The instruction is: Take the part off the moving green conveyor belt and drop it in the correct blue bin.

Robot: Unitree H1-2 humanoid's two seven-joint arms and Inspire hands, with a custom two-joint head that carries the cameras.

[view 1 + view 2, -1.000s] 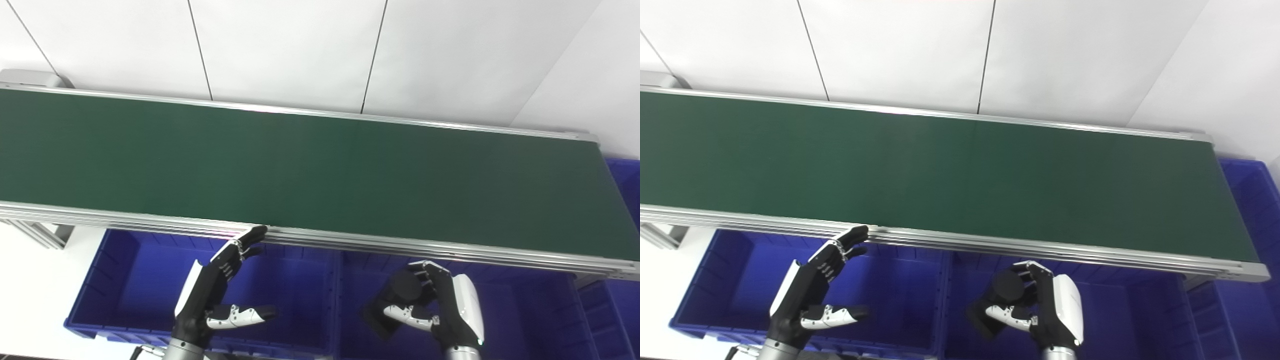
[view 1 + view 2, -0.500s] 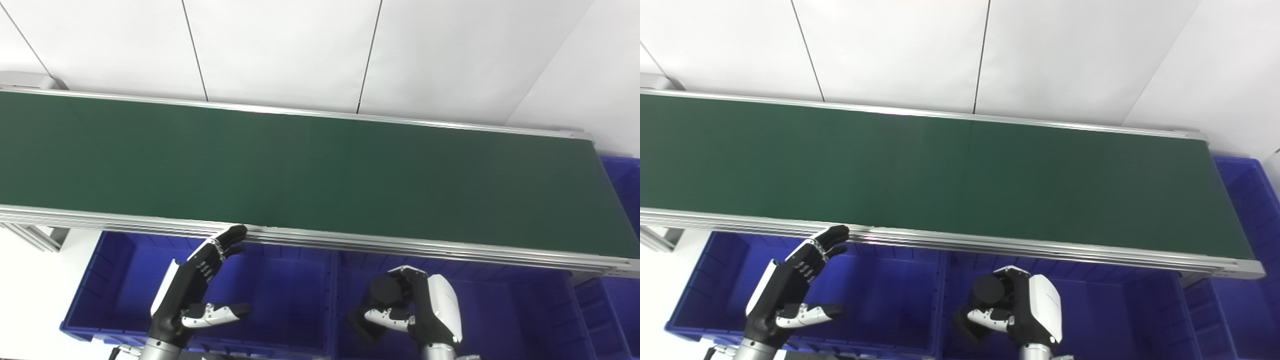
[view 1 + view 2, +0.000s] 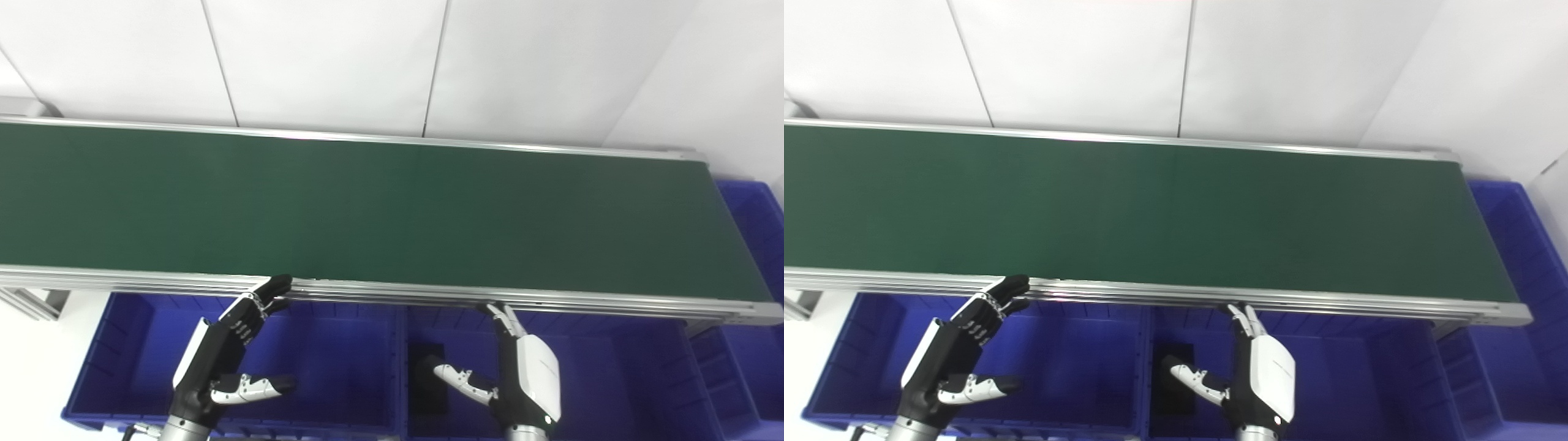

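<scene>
The green conveyor belt (image 3: 380,214) runs across the view and carries no part. A black part (image 3: 427,383) lies in the middle blue bin (image 3: 606,392), at its left side. My right hand (image 3: 520,380) is open above that bin, fingers spread and pointing up toward the belt's near rail; it also shows in the right eye view (image 3: 1255,373). My left hand (image 3: 229,355) is open and empty above the left blue bin (image 3: 147,361), its fingertips close to the belt's near rail.
A third blue bin (image 3: 756,245) stands past the belt's right end. The belt's aluminium near rail (image 3: 429,294) overhangs the bins' far edges. White wall panels rise behind the belt.
My right hand has opened and let go of the black part, which now lies in the middle bin. The camera has shifted; my left hand has stayed open.
</scene>
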